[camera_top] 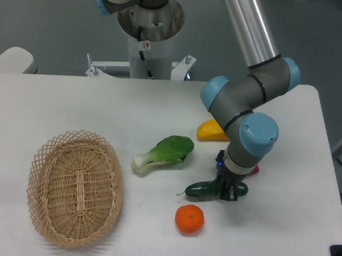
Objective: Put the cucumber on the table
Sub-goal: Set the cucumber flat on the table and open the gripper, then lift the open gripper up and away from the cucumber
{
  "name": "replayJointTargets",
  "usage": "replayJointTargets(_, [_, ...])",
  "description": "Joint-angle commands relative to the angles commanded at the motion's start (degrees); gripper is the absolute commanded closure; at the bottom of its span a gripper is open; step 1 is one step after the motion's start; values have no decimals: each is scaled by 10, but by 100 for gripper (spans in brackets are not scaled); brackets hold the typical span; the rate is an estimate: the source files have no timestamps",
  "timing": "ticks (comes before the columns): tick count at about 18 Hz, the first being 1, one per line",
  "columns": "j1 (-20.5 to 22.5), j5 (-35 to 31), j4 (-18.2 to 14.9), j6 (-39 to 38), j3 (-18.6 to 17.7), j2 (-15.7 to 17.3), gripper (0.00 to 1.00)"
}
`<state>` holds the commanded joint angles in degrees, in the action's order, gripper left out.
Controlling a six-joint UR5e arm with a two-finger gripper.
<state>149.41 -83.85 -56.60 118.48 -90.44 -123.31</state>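
Cucumber [202,190] lies low at the white table [70,100], right of centre and toward the near edge, just far of the orange [189,219] and near-right of the bok choy [163,153]. Its stem tip points left. The gripper [227,193] stands over the cucumber's right end with its fingers straddling it; whether they pinch it or have let go I cannot tell. The cucumber looks to be resting on the tabletop or just off it, so the placing seems nearly done. Left to do, by my reading: release, if not yet made, and lift clear. The wicker basket [75,187] sits well apart at the near left.
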Motion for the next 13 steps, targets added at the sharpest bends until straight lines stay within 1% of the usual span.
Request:
replayJointTargets(1, [0, 0, 0, 0, 1, 0, 55])
replayJointTargets(2, [0, 0, -1, -1, 1, 1, 45])
replayJointTargets(3, [0, -1, -1, -1, 2, 2, 30])
replayJointTargets(8, [3, 2, -3, -1, 19, 5, 3])
replayJointTargets(9, [4, 1, -4, -3, 24, 8, 0])
replayJointTargets(10, [4, 2, -4, -10, 28, 12, 0])
replayJointTargets(13, [6, 2, -7, -80, 37, 28, 0])
